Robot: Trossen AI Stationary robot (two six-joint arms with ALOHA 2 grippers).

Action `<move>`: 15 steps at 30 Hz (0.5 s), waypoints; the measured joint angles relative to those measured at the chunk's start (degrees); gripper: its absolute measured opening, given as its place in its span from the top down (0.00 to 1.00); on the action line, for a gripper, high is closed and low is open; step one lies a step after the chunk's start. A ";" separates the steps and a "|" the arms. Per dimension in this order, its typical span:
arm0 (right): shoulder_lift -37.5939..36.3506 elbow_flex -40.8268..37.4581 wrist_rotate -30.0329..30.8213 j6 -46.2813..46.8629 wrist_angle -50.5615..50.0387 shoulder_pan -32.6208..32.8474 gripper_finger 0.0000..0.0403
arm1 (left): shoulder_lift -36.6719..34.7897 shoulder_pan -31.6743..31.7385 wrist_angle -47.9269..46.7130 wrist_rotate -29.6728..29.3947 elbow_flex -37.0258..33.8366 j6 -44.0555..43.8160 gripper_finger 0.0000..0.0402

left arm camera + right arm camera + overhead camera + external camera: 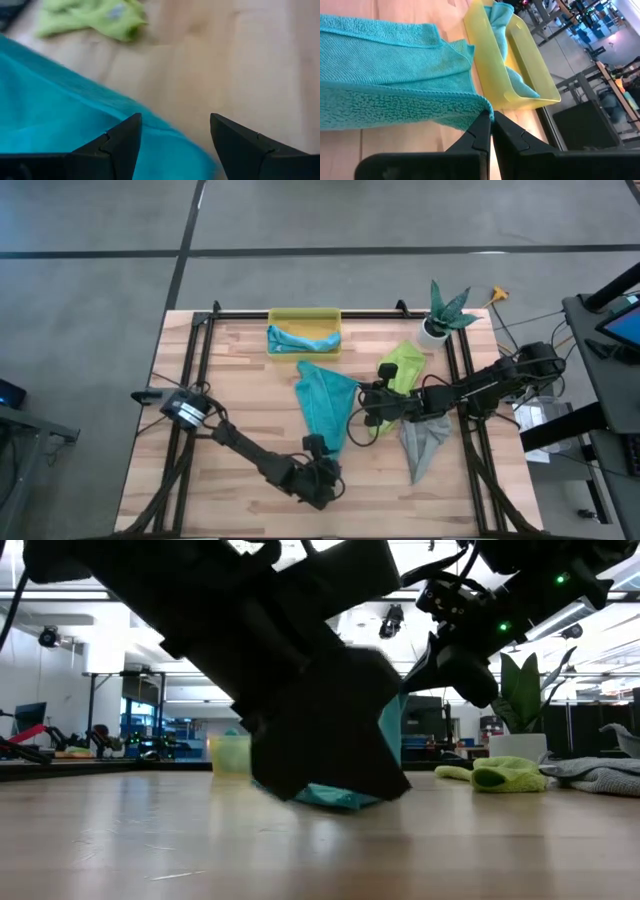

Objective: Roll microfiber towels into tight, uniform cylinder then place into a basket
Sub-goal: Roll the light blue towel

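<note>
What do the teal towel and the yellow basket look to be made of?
The teal towel: soft looped microfibre-like cloth, matte; nubby pile and a stitched hem show. The yellow basket: probably thin translucent plastic, smooth with a slight sheen; the light blue towel inside shows faintly through its wall.

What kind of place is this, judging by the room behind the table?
Probably a robotics lab or workshop: a wooden table on a black metal frame, a bare concrete floor, and metal stands with equipment in the open room behind.

White plant pot [433,330], wooden table [240,395]
</note>
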 joint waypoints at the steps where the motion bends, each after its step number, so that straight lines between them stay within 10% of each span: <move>1: 0.01 0.00 -0.01 0.00 -0.09 0.00 0.98 | 0.04 -0.10 -0.34 -1.25 0.32 -0.02 0.45; 15: 0.01 0.02 -0.14 0.00 -0.54 0.00 0.98 | -0.01 -1.37 -4.51 -1.10 0.47 -9.02 0.45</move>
